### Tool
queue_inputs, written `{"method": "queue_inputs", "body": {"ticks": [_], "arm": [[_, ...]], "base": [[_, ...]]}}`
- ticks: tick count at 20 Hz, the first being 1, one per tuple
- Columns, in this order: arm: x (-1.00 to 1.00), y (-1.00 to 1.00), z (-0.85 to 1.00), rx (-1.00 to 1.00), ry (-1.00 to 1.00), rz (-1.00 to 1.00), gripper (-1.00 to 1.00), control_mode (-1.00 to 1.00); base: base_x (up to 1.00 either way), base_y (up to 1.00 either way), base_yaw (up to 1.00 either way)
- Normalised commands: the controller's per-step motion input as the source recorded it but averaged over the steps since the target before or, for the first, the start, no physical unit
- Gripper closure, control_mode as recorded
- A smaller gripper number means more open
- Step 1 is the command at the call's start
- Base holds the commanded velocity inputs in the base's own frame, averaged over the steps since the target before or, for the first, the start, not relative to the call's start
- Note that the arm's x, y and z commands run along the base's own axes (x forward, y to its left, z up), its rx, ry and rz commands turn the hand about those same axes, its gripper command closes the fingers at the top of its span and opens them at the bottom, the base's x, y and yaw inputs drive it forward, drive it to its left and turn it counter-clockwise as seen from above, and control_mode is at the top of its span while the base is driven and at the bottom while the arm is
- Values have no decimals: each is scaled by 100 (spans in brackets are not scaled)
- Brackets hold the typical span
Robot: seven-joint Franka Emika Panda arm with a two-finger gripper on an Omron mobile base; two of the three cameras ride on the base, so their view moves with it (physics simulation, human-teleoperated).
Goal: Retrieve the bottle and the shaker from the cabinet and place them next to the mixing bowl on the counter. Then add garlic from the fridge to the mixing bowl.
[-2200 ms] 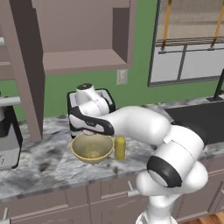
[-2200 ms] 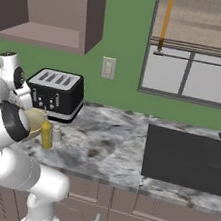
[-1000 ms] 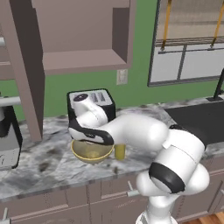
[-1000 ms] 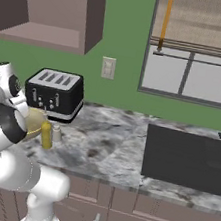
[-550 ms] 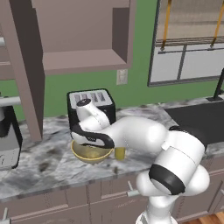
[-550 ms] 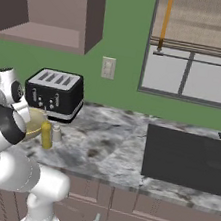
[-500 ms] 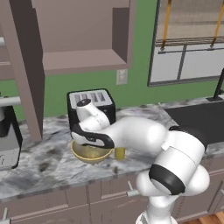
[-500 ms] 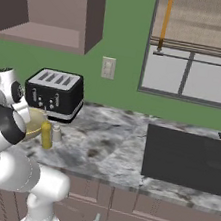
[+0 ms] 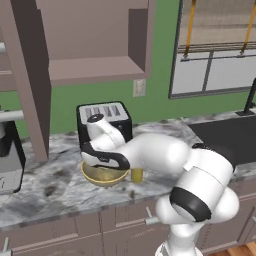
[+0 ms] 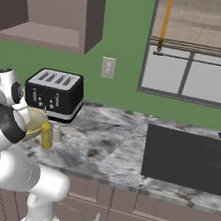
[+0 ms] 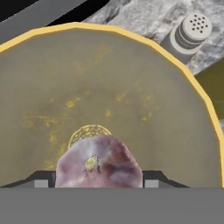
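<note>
Bowl group on the counter [image 10: 121, 149]

I'm seeing the bowl [image 9: 102, 176] sitting before the toaster [image 9: 102, 118], bottle [image 9: 137, 175] and shaker [image 11: 189, 34] standing just beside it, garlic [image 11: 99, 162] hanging over it.

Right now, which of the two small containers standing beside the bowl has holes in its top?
The shaker, the short pale grey cylinder with a perforated cap. The bottle beside it is taller and yellow-olive.

No readable text, label, brand, number or sign is showing anywhere; the toaster [image 10: 53, 95] in the left middle is displaying only tiny indistinct front markings.

Green wall [image 10: 124, 38] – window [image 10: 198, 50], drawers [image 10: 117, 210] below
</note>
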Motion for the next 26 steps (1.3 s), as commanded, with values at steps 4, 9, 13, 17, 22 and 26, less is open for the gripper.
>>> {"method": "queue_inputs", "body": {"ticks": [4,9,13,17,22,26], "arm": [[16,22,0,0,0,-6,100,-100],[25,14,0,0,0,-6,100,-100],[29,6,-9,0,0,-6,100,-100],[24,1,-22,0,0,-3,100,-100],[3,0,-47,0,0,0,100,-100],[0,0,-26,0,0,0,100,-100]], "base": [[0,0,0],[0,0,0],[0,0,0],[0,0,0],[0,0,0],[0,0,0]]}}
